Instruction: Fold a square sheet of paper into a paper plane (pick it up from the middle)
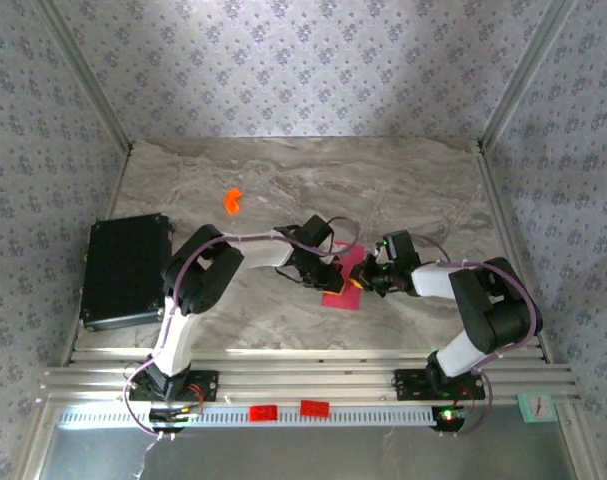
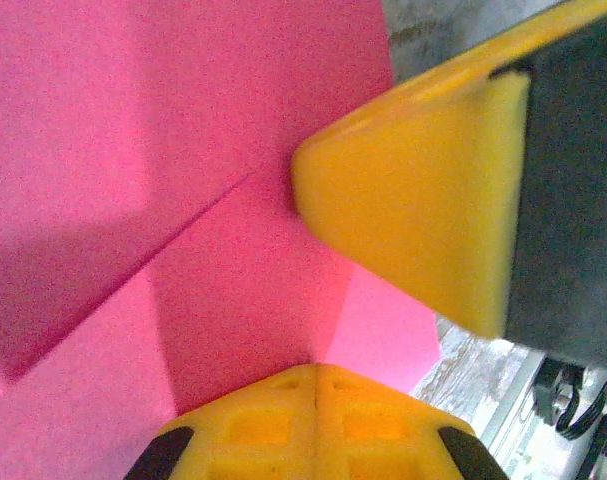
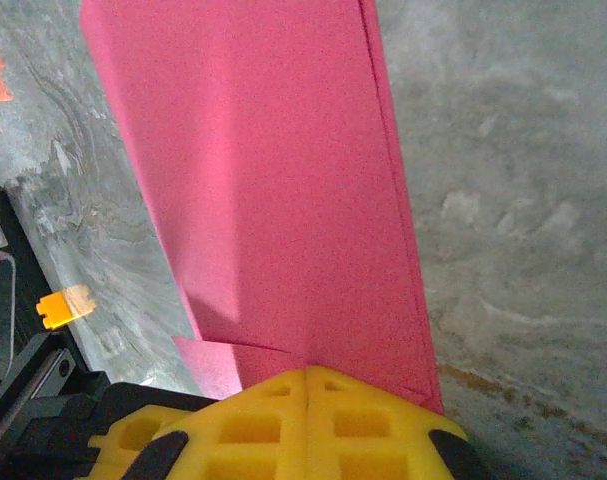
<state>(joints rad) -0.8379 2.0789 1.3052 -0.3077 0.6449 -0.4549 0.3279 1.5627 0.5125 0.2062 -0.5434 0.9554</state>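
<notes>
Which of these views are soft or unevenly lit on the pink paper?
Left wrist: the pink paper is too close, grainy and soft, with a dark shadow band across its lower left; the yellow finger beside it blurs at its edges. Right wrist: the paper is sharper, shaded towards its lower left; the table looks fairly crisp. Top external: even light, soft shadows, the paper small.

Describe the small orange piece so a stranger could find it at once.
On the grey marbled table, find the black case at the left. Beyond its far right corner lies the orange piece, alone on bare stone; it is small, bright and curved, unlike the pink paper.
</notes>
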